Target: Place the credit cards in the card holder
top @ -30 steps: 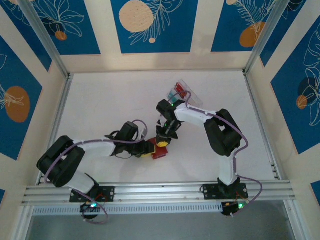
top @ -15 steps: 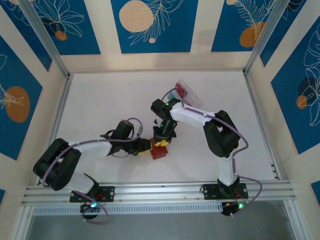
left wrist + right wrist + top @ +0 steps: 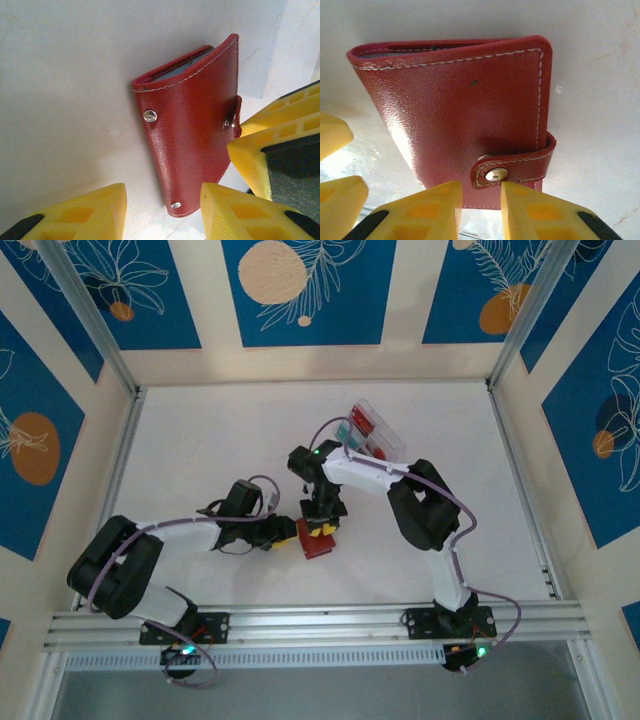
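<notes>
1. Your right arm has turned above the wallet (image 3: pixel 318 543), which lies shut near the middle of the table's (image 3: pixel 200 460) near edge.
2. Your left gripper (image 3: pixel 161 192) is spread just left of the wallet. Your right gripper (image 3: pixel 481 187) is narrowly parted at the tab (image 3: pixel 512 167); you cannot tell whether it is pinching it.
3. Expect the wallet to be light, floppy and slick, so take hold of the tab.

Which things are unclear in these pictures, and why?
Card holder, wrist views: closed, so its inside is hidden.
Credit cards in the clear box, top view: too small to count.
Right gripper, right wrist view: whether it pinches the tab is unclear.
</notes>
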You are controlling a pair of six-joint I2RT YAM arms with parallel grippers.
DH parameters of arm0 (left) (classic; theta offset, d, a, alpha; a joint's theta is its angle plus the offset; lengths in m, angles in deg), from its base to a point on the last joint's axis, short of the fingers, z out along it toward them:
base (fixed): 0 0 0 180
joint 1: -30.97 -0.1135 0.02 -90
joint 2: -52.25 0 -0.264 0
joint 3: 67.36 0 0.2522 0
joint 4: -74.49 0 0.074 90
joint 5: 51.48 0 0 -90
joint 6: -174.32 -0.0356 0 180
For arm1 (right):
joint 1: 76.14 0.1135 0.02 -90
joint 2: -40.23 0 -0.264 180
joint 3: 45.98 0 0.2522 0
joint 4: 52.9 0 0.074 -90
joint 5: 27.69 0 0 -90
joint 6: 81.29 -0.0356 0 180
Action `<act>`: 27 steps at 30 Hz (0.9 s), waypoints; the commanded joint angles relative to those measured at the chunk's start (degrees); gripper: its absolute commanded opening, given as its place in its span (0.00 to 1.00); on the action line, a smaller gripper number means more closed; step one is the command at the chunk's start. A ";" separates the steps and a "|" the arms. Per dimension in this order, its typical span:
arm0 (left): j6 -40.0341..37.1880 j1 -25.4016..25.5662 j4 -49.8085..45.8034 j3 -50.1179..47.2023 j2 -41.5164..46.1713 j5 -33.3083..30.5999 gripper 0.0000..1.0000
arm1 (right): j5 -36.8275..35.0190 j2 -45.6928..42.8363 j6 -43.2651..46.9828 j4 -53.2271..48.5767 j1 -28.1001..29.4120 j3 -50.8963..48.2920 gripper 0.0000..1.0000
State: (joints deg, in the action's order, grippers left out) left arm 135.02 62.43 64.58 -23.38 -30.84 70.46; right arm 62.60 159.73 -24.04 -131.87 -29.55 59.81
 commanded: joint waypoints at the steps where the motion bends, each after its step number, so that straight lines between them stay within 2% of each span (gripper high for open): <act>1: 0.13 -0.92 0.10 -0.97 0.44 1.23 0.43 | -3.14 0.73 0.68 -3.43 0.76 2.09 0.26; 10: 0.19 -0.98 0.45 -1.37 0.58 1.36 0.42 | -4.64 1.30 0.81 -4.13 1.13 3.20 0.16; 18: -0.61 -0.97 1.13 -0.82 -0.62 2.08 0.43 | -3.06 0.61 1.55 -3.09 1.05 3.33 0.00; 27: -1.41 0.05 2.42 1.82 -4.69 3.01 0.42 | 4.28 -2.15 2.31 0.37 -1.45 -0.05 0.00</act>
State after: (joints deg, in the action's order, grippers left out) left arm 134.82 62.22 65.46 -23.52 -33.70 71.95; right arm 62.58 159.69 -22.66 -132.07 -30.14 60.82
